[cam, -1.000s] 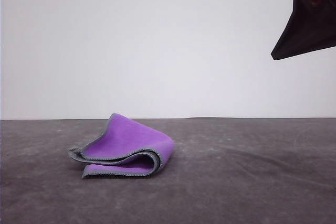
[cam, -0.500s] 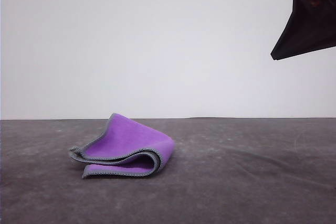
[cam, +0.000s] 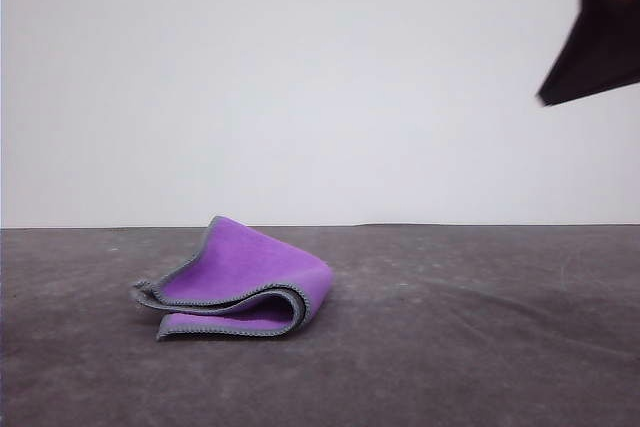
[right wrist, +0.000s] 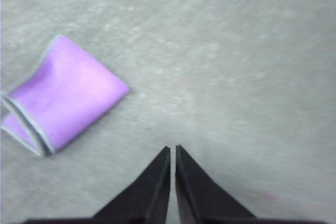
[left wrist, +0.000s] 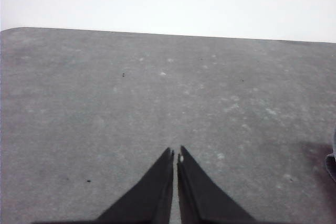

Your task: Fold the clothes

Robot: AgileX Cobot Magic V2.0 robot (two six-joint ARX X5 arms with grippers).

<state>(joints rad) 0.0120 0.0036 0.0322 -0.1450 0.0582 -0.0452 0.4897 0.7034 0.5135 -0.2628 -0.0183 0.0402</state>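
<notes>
- Cloth (cam: 240,282) is seen lying folded on the grey tabletop (cam: 480,347), purple face outward, grey stitched edging showing along the open layers; it is touched by neither end effector.
- From the right end effector (right wrist: 172,149), whose fingers are pressed together on nothing, the cloth lies well ahead and off to one side, low below the raised arm (cam: 598,47) seen in the front view.
- The left end effector (left wrist: 175,153) is likewise closed and empty, hovering over bare tabletop; only a dark sliver at the edge of its wrist view may be the cloth, though this cannot be confirmed.
- The fold is judged largely made, yet loose: the layers bulge and the top flap stands raised, not flat.
- If the fold is to be tidied, the fingers should be parted before descent, and the raised flap should be approached from its open, stitched side, not from the rounded fold.
- Only the top layer should be pinched, near a corner, so the lower layers are not dragged.
- Pressure should be applied gently downward along the crease; the soft cloth is likely to spring back or slide on the tabletop.
</notes>
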